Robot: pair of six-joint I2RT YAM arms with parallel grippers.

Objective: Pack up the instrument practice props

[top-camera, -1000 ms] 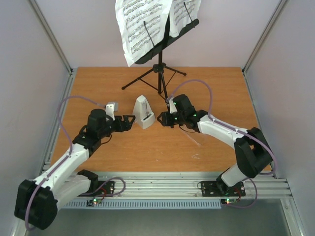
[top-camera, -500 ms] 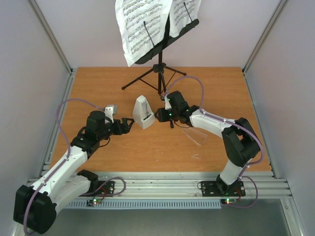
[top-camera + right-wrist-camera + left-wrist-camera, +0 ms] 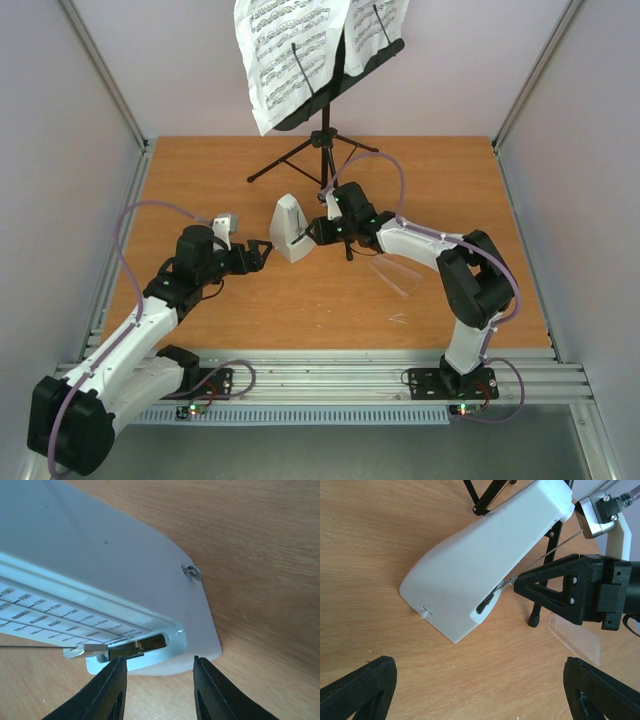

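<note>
**Right arm closes in on the metronome; nothing packed yet**

Right gripper (image 3: 318, 232) has swung leftward across the table (image 3: 450, 180) over the last second. It now sits at the front face of the metronome (image 3: 291, 228), where before it hung clear to that side. Its fingers have also narrowed. In the right wrist view they stand part-way apart, with the lower front edge of the metronome just beyond their tips and nothing pinched between them. The thin pendulum rod (image 3: 545, 555) runs out close to one finger; whether they touch I cannot tell. The left gripper (image 3: 262, 248) has barely shifted. Its fingers are spread wide, empty, with the metronome just ahead of them and between the two grippers.

As I judge it, the right arm is going for the metronome first, perhaps to settle its pendulum before the clear cover goes on. No item has been stowed, so the task looks to be at an early stage.

Counted, largest to smallest:
- One music stand (image 3: 323, 150), upright on its tripod with one leg reaching forward beside the right gripper.
- At least two sheet-music pages (image 3: 290, 50), on the stand's desk; the exact number is not readable.
- One metronome, standing between the grippers.
- One clear cover (image 3: 395, 272), lying on the table behind the right fingers, beside that arm's forearm.
</note>
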